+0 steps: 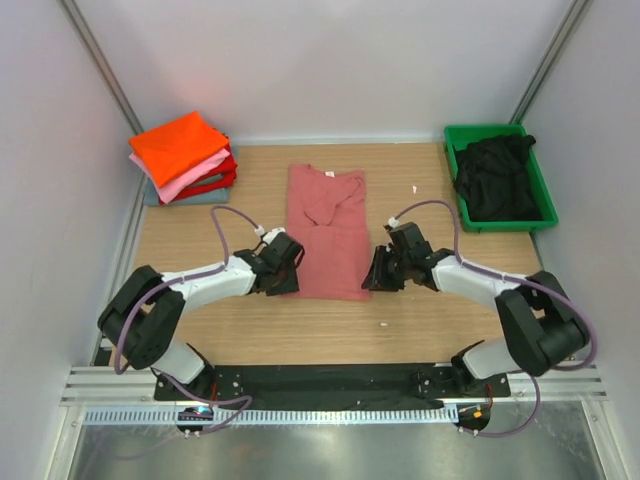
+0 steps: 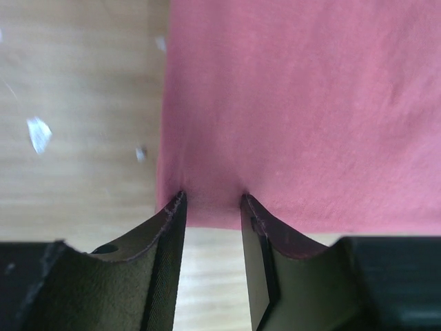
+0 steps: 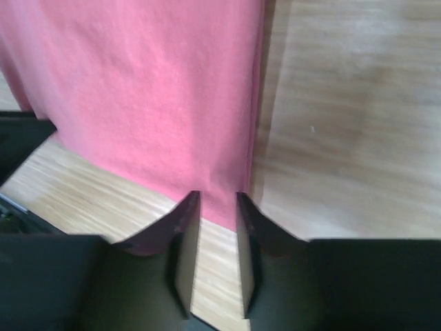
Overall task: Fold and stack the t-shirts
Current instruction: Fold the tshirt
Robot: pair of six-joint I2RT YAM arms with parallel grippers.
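Note:
A faded salmon-red t-shirt (image 1: 328, 230) lies flat on the wooden table, folded into a long strip with its collar at the far end. My left gripper (image 1: 285, 272) is at its near left corner. In the left wrist view the jaws (image 2: 212, 198) stand apart, tips at the hem of the shirt (image 2: 303, 103), with bare table showing between the fingers. My right gripper (image 1: 378, 272) is at the near right corner. Its jaws (image 3: 218, 195) are also apart, tips straddling the corner of the cloth (image 3: 138, 89). A black t-shirt (image 1: 495, 175) lies crumpled in the bin.
A stack of folded t-shirts (image 1: 183, 157), orange on top over pink, red and grey-blue, sits at the far left corner. The green plastic bin (image 1: 548, 205) stands at the far right. White walls enclose the table. Small white specks (image 2: 38, 133) dot the wood.

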